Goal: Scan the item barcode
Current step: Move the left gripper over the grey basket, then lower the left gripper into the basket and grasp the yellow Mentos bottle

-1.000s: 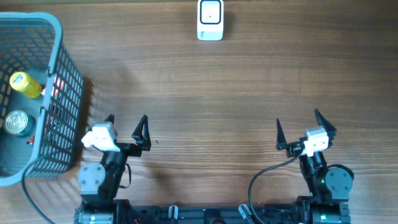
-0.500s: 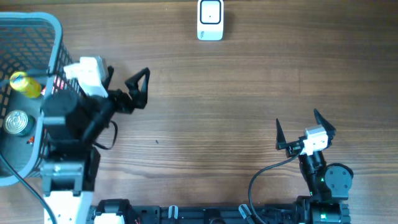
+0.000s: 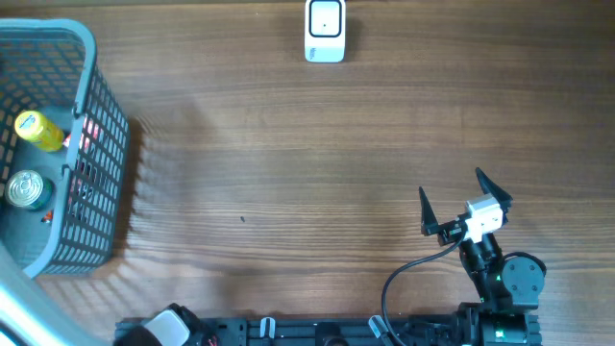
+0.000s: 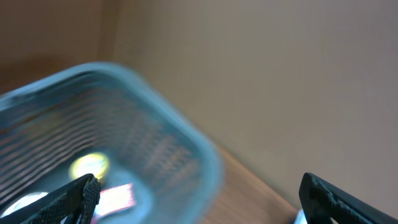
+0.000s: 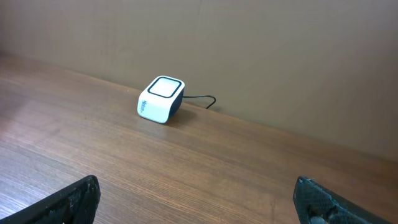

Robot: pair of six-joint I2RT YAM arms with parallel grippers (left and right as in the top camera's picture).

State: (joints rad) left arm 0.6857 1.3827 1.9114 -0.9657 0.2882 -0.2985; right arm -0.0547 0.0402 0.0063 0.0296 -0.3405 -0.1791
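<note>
Bright, soft and even from overhead, throwing a faint striped shadow right of the basket [image 3: 96, 163] onto the tabletop [image 3: 307, 163]. Badly smeared by motion blur at the left wrist, basket hazy throughout. Crisp at the right wrist, with a thin shadow at the scanner's [image 5: 160, 98] base.

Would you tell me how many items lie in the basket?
4: a yellow bottle, a pink item right beside it, a can apart from both, a partly hidden red item near the can; others may be hidden.
</note>
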